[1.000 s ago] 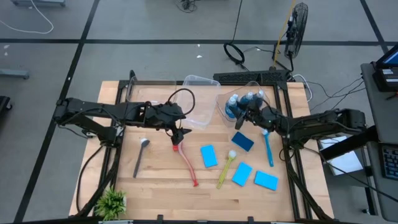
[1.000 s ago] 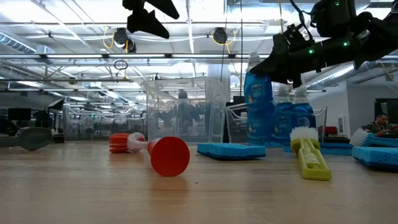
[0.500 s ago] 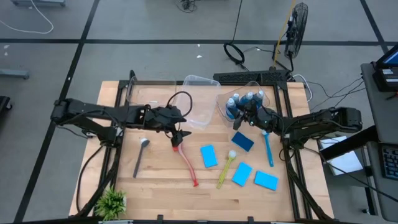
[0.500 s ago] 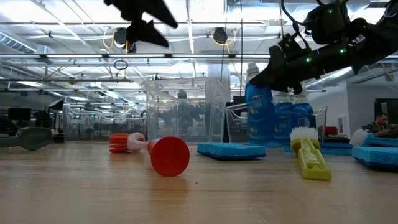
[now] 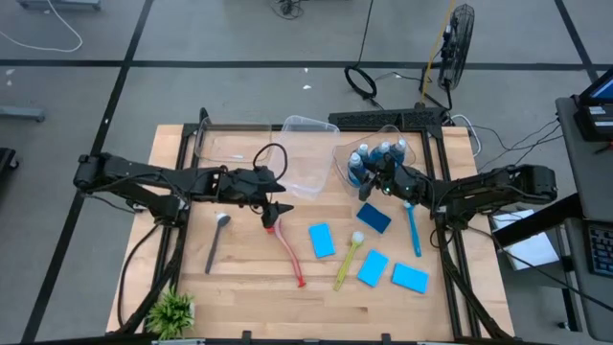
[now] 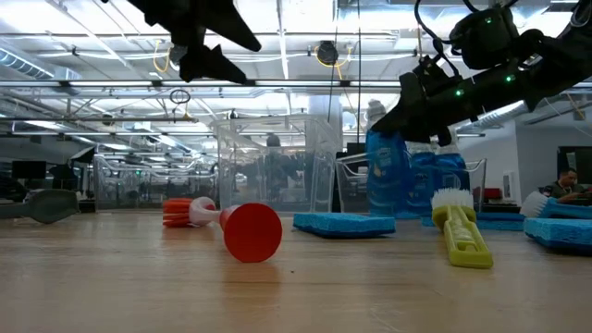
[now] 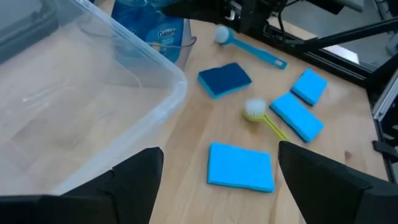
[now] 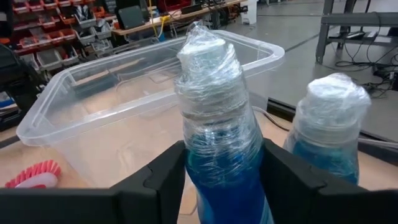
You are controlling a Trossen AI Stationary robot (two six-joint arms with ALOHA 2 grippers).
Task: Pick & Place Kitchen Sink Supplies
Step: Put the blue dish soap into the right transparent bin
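Bottles (image 5: 375,158) stand in a bin (image 5: 386,133) at the table's (image 5: 249,278) right rear; sponges (image 5: 322,241) and brushes (image 5: 287,249) lie before it.

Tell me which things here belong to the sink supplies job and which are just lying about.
Job: blue-liquid bottles, blue sponges, red brush, yellow brush, blue brush, grey brush.
Lying about: green plant, clear bins.

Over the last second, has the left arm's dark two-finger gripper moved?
Yes, slightly: the left gripper has come down, still above the red long-handled brush's head, which stays put.
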